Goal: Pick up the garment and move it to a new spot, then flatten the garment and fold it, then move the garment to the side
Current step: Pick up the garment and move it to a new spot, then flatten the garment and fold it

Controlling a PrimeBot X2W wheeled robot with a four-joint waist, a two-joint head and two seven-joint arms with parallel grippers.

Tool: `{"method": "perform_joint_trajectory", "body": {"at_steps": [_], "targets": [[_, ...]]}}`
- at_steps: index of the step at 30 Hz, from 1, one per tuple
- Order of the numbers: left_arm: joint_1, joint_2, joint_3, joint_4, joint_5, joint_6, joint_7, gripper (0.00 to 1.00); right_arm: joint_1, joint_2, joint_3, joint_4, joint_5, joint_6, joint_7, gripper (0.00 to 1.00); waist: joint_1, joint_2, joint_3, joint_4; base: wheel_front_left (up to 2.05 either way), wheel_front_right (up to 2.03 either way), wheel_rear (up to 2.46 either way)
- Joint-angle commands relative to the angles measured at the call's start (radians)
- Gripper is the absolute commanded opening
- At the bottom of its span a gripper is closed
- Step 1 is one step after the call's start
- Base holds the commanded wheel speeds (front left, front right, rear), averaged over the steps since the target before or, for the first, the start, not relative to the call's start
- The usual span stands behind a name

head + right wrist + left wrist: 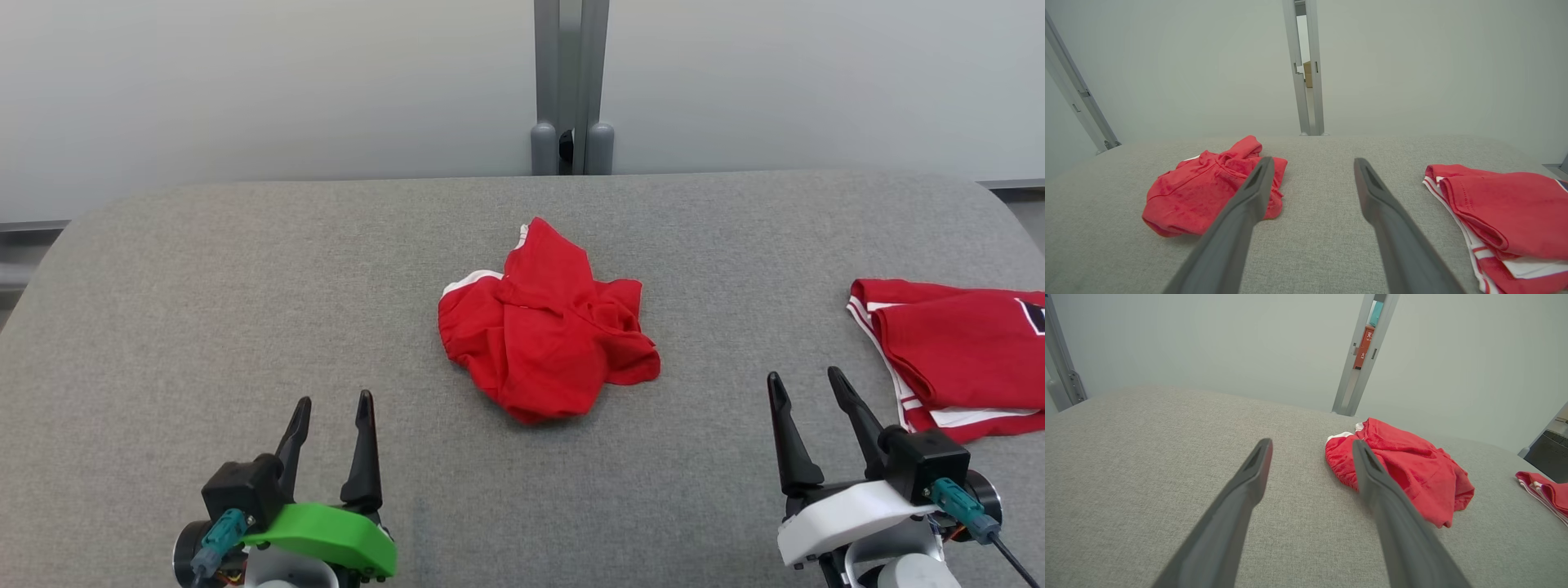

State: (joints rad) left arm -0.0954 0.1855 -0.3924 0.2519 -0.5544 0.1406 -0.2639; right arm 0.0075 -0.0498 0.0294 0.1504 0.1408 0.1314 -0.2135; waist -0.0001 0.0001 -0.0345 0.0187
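A crumpled red garment [545, 327] with white trim lies in a heap at the middle of the grey fabric table [245, 286]. In the left wrist view the garment [1404, 469] sits ahead and to the right; in the right wrist view the garment [1208, 188] sits ahead and to the left. My left gripper [333, 407] hovers near the front left, open and empty, well short of the heap. Over at the front right my right gripper [807, 382] also stands open with nothing between its fingers.
A stack of folded red clothes with white stripes [963, 351] lies at the table's right edge, close to my right gripper. A grey metal post [571, 90] rises behind the far edge. Pale wall panels stand behind the table.
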Motion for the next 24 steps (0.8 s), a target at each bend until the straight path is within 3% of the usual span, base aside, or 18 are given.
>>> {"method": "perform_joint_trajectory", "body": {"at_steps": [1,24], "targets": [[0.018,0.006,0.004,-0.005,0.006,0.001,0.0,1.0,-0.002,-0.002,0.0,0.006,0.007,-0.002,-0.008,1.0,0.0001,-0.0001,0.0,0.001,0.0,0.0,0.0],[0.023,0.012,0.002,-0.012,0.009,0.008,0.0,1.0,-0.016,-0.002,-0.009,0.029,-0.02,-0.002,-0.002,1.0,0.0001,-0.0001,0.013,0.016,0.0,0.0,0.0]]}}
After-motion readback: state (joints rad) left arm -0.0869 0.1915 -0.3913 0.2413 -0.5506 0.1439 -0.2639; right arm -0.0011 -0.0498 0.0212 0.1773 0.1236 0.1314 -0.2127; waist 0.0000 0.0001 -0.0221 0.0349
